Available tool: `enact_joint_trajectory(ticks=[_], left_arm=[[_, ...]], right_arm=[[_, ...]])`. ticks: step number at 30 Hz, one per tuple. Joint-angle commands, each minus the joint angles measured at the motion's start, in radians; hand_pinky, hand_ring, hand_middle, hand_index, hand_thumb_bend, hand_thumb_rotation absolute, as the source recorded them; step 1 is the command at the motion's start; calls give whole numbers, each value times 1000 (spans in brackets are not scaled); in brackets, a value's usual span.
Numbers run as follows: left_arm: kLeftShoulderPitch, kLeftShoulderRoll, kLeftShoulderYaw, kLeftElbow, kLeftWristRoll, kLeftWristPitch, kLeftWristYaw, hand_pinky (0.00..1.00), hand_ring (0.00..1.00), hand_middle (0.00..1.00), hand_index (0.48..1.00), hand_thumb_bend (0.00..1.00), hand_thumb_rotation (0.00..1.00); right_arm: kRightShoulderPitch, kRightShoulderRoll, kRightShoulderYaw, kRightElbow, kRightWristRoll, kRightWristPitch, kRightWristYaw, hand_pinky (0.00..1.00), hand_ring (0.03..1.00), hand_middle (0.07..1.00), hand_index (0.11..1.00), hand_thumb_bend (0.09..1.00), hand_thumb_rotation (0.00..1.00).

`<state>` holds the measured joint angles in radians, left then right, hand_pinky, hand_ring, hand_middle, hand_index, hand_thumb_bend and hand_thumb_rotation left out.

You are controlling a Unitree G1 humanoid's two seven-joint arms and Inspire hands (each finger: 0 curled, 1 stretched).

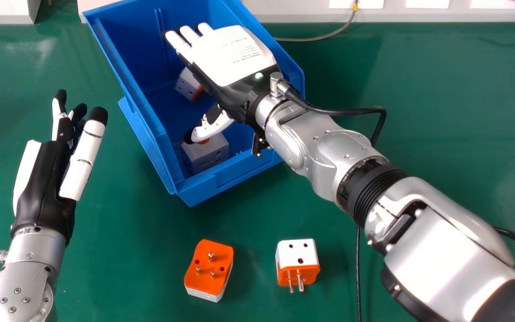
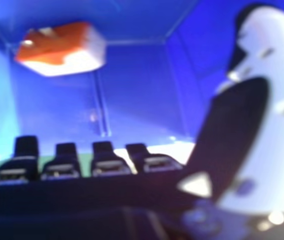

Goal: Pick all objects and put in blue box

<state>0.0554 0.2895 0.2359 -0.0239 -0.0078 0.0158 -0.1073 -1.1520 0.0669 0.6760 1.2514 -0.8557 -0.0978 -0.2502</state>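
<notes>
Right hand (image 1: 235,56): over the box (image 1: 239,172), fingers straight, hand wide, nothing held that I can see.
Left hand (image 1: 43,192): idle, left of the box, fingers relaxed.
Far plug (image 1: 187,85): inside the box, partly hidden by my right hand.
Near plug (image 1: 207,154): inside the box, near end, behind the thumb (image 1: 213,127); can't tell if they touch.
Orange plug (image 1: 208,268): on the table (image 1: 105,277), near side of the box, pins up.
White plug (image 1: 297,261): near side of the box too, farther right, pins toward me.
Box count: two in, two out; I'd call it half done.
Head view: gives me both plugs left to pick.
Right hand view: gives me an orange, pinned face on a boxed plug (image 2: 64,50); can't tell which one.
</notes>
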Motion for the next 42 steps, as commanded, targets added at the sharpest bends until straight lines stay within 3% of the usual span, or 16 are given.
enact_joint_trajectory(ticks=[1,7,14,22,29,35,42], left_arm=[[-12,-2,-2,-12,-5,-11,3,956,988,991,984,559,935],[-16,-4,-1,-8,-8,-10,2,957,989,992,985,562,934],[-25,0,5,7,-13,-16,-1,957,989,992,985,565,934],[-27,0,8,17,-15,-28,-2,956,988,989,984,567,930],[-30,1,11,27,-13,-32,-2,955,987,989,984,571,926],[-20,-5,10,12,-9,-26,5,954,986,989,984,571,924],[-15,-7,12,5,-8,-22,10,958,986,989,984,566,925]], right_arm=[[2,-19,-20,-43,26,5,-11,941,1000,1000,1000,503,490],[119,-110,-63,-298,52,14,22,942,1000,1000,1000,513,410],[476,-285,-132,-950,7,74,80,953,1000,1000,1000,519,331],[870,-409,-204,-1393,-6,49,54,992,1000,1000,1000,490,310],[1135,-506,-299,-1612,21,18,107,998,1000,1000,1000,485,325],[1321,-561,-380,-1688,43,-32,136,992,1000,1000,1000,484,365],[1477,-586,-403,-1682,40,-63,197,985,1000,1000,1000,487,427]])
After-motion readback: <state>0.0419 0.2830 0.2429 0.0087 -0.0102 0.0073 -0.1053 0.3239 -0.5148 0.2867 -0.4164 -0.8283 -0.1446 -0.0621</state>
